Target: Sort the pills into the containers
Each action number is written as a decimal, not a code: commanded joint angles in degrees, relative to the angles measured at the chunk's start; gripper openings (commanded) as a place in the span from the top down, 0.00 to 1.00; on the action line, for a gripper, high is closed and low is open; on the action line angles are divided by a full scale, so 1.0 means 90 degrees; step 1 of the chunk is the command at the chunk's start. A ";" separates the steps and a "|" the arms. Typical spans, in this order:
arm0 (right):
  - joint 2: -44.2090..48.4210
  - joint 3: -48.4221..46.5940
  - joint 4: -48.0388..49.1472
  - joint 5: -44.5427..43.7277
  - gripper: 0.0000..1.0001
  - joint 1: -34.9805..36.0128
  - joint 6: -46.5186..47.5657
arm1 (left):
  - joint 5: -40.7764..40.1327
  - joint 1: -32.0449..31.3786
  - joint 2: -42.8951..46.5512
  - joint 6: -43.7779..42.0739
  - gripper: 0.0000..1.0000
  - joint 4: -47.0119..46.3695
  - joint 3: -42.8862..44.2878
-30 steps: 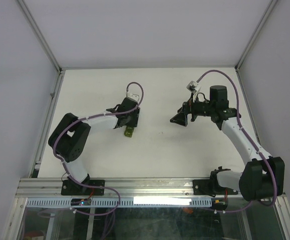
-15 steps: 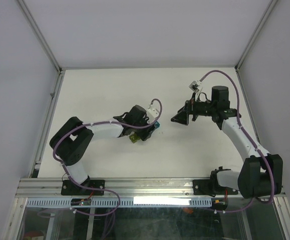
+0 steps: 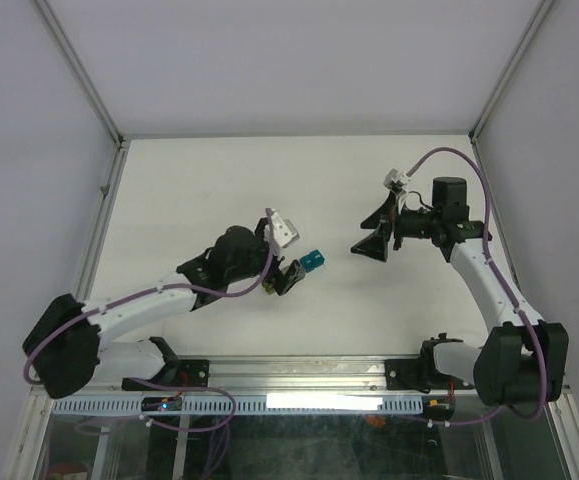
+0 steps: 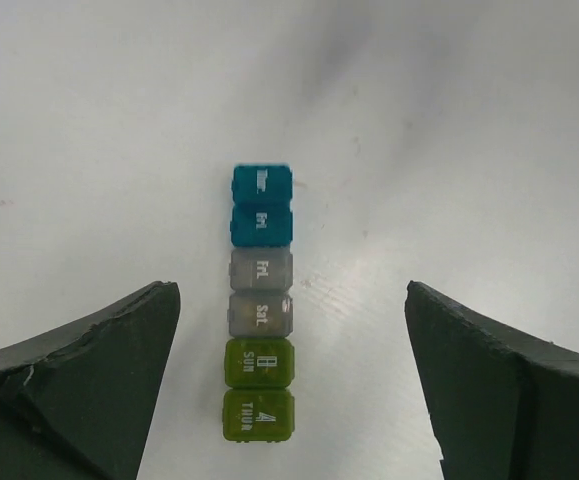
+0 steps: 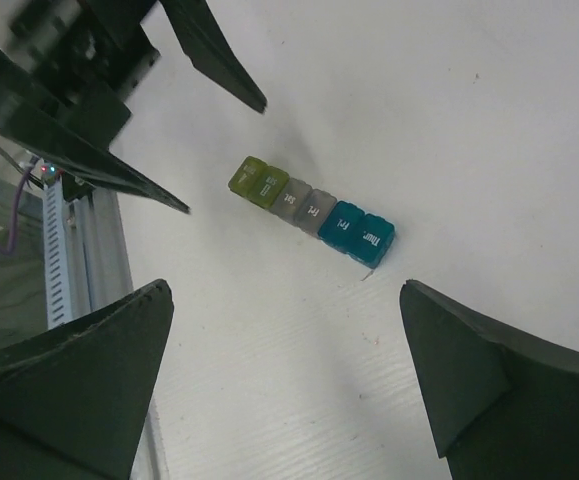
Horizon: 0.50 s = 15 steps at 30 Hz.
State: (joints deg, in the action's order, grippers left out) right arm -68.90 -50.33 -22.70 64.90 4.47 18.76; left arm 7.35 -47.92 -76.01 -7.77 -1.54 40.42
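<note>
Over the white tabletop, the left arm's fingers are spread wide, one each side of the containers. Their long line runs straight away between them. The right arm's fingers, also spread, sit farther from the containers.

Top cam: left pincer hides most of containers, excl. teal end.

Left arm reaches forward and to the right, held raised. Left tool: jaws spread wide, empty. Right arm is elbow-bent. Right tool faces left, jaws spread wide, empty.
</note>
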 commanded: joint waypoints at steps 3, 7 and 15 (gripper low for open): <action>0.0695 0.0189 -0.1179 0.0890 0.00 0.0163 0.3215 | 0.0091 0.0011 0.2149 0.1404 0.01 -0.2313 -0.1486; 0.0979 0.0358 -0.1854 0.1214 0.00 0.0288 0.4420 | -0.0275 0.0012 0.2516 0.2199 0.01 -0.1526 -0.1593; 0.0803 0.0693 -0.0988 0.0420 0.04 0.0896 0.3508 | -0.1097 0.0030 0.1720 0.3270 0.21 -0.0605 -0.1270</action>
State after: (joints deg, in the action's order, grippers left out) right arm -60.80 -45.58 -36.51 71.07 9.72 52.45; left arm 2.13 -47.92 -57.17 15.00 -9.47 26.55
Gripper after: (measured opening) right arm 0.965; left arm 0.835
